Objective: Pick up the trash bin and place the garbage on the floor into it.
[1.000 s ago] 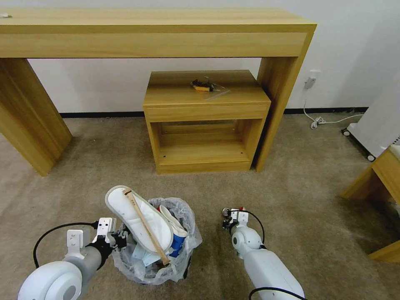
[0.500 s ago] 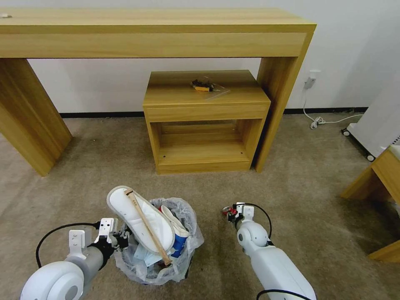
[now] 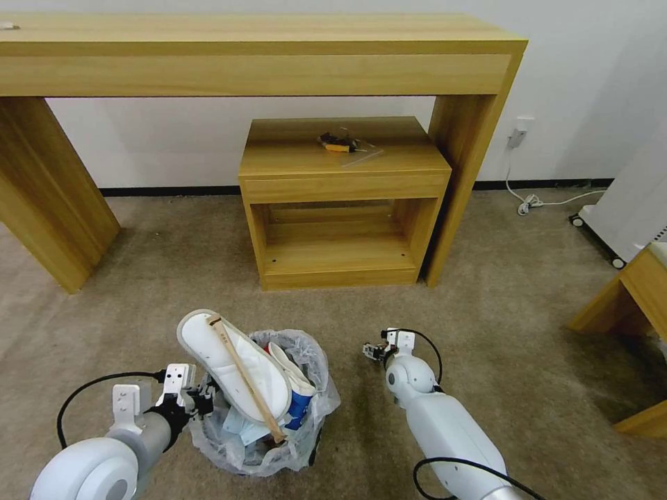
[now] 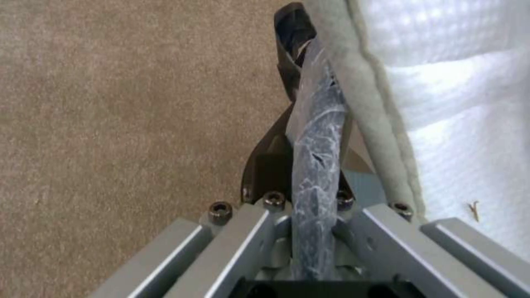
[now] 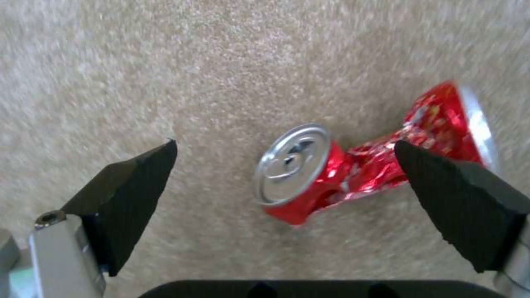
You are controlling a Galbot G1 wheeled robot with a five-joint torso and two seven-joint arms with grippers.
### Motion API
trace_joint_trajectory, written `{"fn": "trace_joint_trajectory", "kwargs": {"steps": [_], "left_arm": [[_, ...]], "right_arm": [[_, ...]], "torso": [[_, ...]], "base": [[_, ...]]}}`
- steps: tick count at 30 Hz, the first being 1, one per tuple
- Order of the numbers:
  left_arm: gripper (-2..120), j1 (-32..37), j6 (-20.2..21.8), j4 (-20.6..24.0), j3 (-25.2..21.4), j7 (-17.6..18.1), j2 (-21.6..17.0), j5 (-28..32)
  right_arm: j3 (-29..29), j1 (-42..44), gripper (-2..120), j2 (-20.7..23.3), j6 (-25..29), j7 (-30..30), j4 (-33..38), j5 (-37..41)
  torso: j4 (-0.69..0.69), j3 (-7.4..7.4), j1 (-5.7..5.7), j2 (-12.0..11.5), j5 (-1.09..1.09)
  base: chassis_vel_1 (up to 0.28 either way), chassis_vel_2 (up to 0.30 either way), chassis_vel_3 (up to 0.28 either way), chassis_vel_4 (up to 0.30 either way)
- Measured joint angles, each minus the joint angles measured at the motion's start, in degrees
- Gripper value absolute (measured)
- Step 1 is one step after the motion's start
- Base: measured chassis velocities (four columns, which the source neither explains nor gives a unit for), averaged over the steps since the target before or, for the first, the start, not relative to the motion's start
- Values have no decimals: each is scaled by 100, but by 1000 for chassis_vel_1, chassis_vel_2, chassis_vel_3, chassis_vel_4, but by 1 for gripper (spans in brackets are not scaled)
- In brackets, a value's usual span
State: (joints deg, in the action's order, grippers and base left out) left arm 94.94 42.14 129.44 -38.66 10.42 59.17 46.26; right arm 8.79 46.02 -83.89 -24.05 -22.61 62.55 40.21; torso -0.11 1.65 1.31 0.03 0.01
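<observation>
Carpet under my right tool (image 5: 284,165) is short, beige pile, and the crushed can (image 5: 364,159) lies on it between the released fingers, nearer one pad. I'd centre the tool over the pinched waist before closing, since the thin red metal is creased and the round ends could roll. My left tool (image 4: 309,174) is clenched on the bin (image 3: 264,417) rim, crinkly plastic liner pinched in. The bin sits on the floor near me, stuffed with a white slipper (image 3: 233,361) and a wooden stick (image 3: 246,378).
</observation>
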Motion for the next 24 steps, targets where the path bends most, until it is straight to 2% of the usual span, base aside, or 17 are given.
{"fn": "trace_joint_trajectory", "kwargs": {"steps": [8, 10, 24], "left_arm": [[0, -1, 0, -19, 4, 2, -5, -2], [0, -14, 0, -41, 35, 3, -5, -6], [0, -16, 0, -58, 41, 9, -19, -10]], "right_arm": [[292, -214, 100, -258, 139, -715, -185, 907], [330, -346, 100, -342, 138, -1242, -248, 1397], [437, -821, 99, -597, 428, -2174, -917, 2071]], "torso": [[0, 0, 0, 0, 0], [0, 0, 0, 0, 0], [0, 0, 1, 0, 0]], "base": [[0, 0, 0, 0], [0, 0, 0, 0], [0, 0, 0, 0]]}}
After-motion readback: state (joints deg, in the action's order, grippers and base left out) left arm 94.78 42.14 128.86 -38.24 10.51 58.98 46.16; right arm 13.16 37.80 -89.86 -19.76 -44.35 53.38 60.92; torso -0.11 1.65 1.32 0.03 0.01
